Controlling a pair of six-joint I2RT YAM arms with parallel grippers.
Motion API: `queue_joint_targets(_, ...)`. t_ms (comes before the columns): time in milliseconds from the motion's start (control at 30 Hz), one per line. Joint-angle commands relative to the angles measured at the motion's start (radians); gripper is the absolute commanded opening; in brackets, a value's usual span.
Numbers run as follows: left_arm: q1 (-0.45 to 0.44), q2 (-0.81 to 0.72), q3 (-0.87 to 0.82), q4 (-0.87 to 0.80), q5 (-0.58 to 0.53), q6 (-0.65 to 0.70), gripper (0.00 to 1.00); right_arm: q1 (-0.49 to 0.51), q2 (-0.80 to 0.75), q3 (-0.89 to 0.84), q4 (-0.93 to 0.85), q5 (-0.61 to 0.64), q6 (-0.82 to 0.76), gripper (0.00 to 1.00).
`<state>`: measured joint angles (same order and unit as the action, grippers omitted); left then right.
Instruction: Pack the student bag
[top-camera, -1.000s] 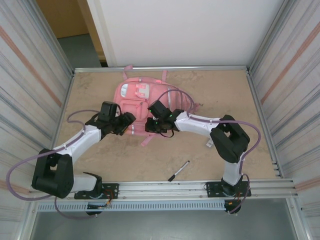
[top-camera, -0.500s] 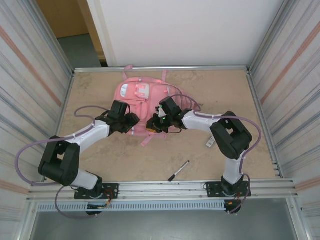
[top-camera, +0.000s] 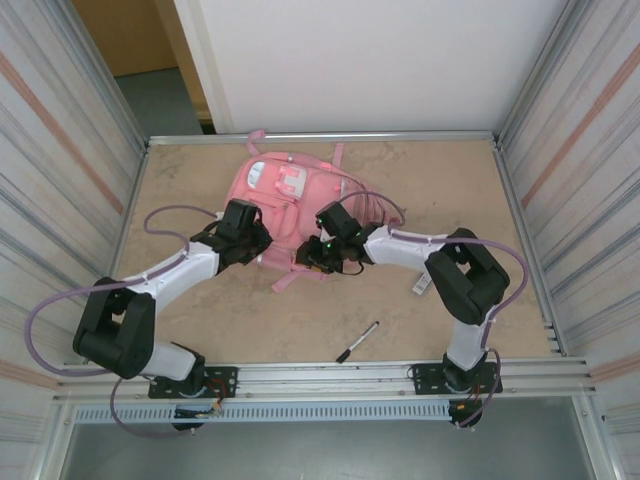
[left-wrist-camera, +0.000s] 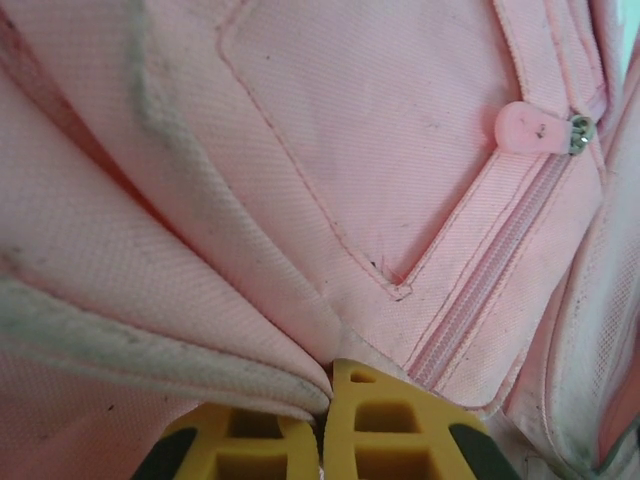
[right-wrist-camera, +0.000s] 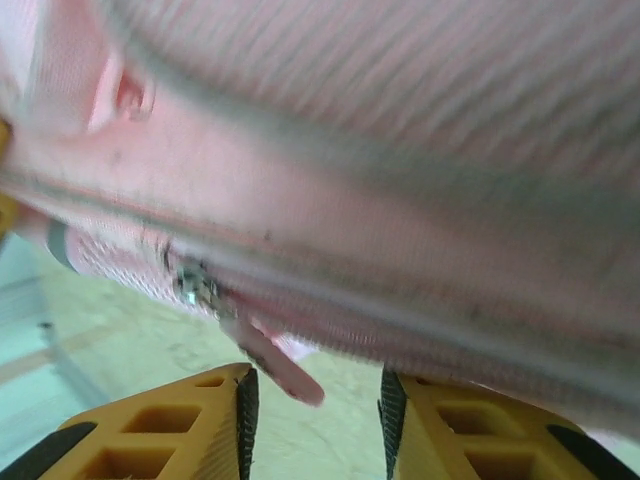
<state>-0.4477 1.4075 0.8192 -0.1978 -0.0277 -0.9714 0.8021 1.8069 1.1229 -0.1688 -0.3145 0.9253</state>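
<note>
Step, likely: opening backpack (top-camera: 295, 210) zip; pen (top-camera: 357, 342) lies outside
Left fingers (left-wrist-camera: 385, 425): pinched shut on backpack fabric
Right fingers (right-wrist-camera: 170, 420): narrowly parted around zip pull (right-wrist-camera: 275, 365)
Next, probably: clamp pull; drag it

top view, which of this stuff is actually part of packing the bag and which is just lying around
In the job:
- student bag
- left gripper, shut on a fold of its fabric
- right gripper, open around a zip pull

Lying about:
- pen, untouched, maybe to be packed later
- small white item, untouched
</note>
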Motion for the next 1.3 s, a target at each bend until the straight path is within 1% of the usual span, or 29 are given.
queue_joint_targets(0, -0.018, -0.061, 0.037, -0.017, 0.007, 0.043, 0.0, 0.087, -0.09, 0.019, -0.096, 0.271, -0.2, 0.39)
queue_joint_targets(67, -0.018, -0.072, 0.036, -0.023, 0.018, 0.038, 0.0, 0.127, -0.104, 0.013, -0.095, 0.333, -0.268, 0.39)
queue_joint_targets(133, -0.017, -0.082, 0.033, -0.019, 0.024, 0.035, 0.0, 0.145, -0.105, 0.02, -0.118, 0.387, -0.289, 0.39)
queue_joint_targets(200, -0.018, -0.088, 0.034, -0.023, 0.022, 0.039, 0.0, 0.139, -0.1, 0.018, -0.122, 0.384, -0.285, 0.39)
queue_joint_targets(333, -0.018, -0.093, 0.023, -0.009, 0.036, 0.035, 0.0, 0.1, -0.097, 0.016, -0.12, 0.298, -0.214, 0.4)
queue_joint_targets(500, -0.019, -0.082, 0.02, 0.003, 0.083, 0.024, 0.0, 0.051, -0.094, -0.027, -0.023, 0.128, -0.144, 0.46)
queue_joint_targets(567, -0.018, -0.08, 0.018, 0.009, 0.087, 0.019, 0.0, 0.033, -0.089, -0.046, 0.043, 0.048, -0.105, 0.45)
queue_joint_targets(633, -0.018, -0.082, 0.021, 0.008, 0.09, 0.019, 0.0, 0.018, -0.086, -0.076, 0.127, -0.005, -0.065, 0.43)
queue_joint_targets(700, -0.018, -0.084, 0.019, 0.008, 0.095, 0.013, 0.0, 0.002, -0.07, -0.079, 0.167, -0.053, -0.029, 0.41)
queue_joint_targets(900, -0.018, -0.085, 0.021, -0.002, 0.1, 0.018, 0.0, -0.006, -0.051, -0.082, 0.226, -0.096, -0.005, 0.33)
queue_joint_targets(1100, -0.014, -0.09, 0.015, 0.001, 0.103, 0.015, 0.0, -0.002, -0.033, -0.101, 0.279, -0.096, -0.007, 0.32)
queue_joint_targets(1267, -0.014, -0.099, 0.017, -0.004, 0.1, 0.014, 0.0, 0.007, -0.012, -0.116, 0.284, -0.04, -0.021, 0.31)
